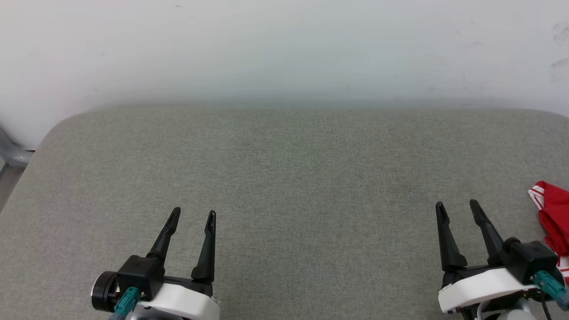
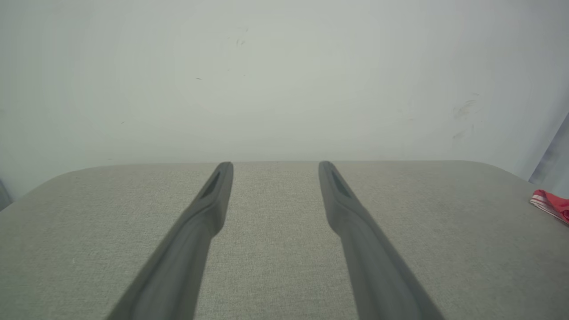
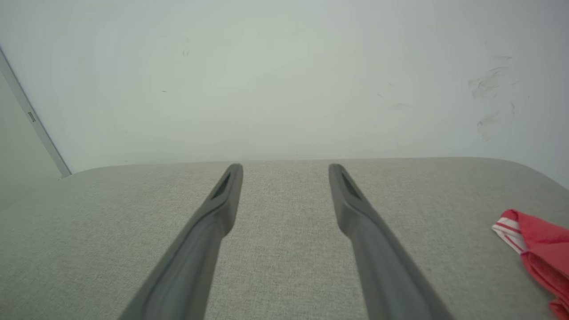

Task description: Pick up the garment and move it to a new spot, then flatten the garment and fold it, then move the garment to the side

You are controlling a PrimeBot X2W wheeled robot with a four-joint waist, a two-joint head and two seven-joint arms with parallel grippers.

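Observation:
The garment [image 1: 554, 222] is a bunched red cloth with white-and-red striped trim, lying at the far right edge of the grey surface and mostly cut off by the frame. It peeks in at the right edge as the garment [image 2: 551, 204] in the left wrist view and the garment [image 3: 538, 249] in the right wrist view. My right gripper [image 1: 458, 208] stands open just left of it, not touching it. My left gripper [image 1: 194, 215] is open at the lower left, far from it, seen head-on as the left gripper [image 2: 274, 166]. The right gripper [image 3: 285, 169] holds nothing.
A grey fabric-covered table [image 1: 284, 178] with rounded corners spans the view, backed by a pale scuffed wall [image 1: 284, 49]. A grey metal chair leg or frame [image 1: 13, 153] shows past the table's far left corner.

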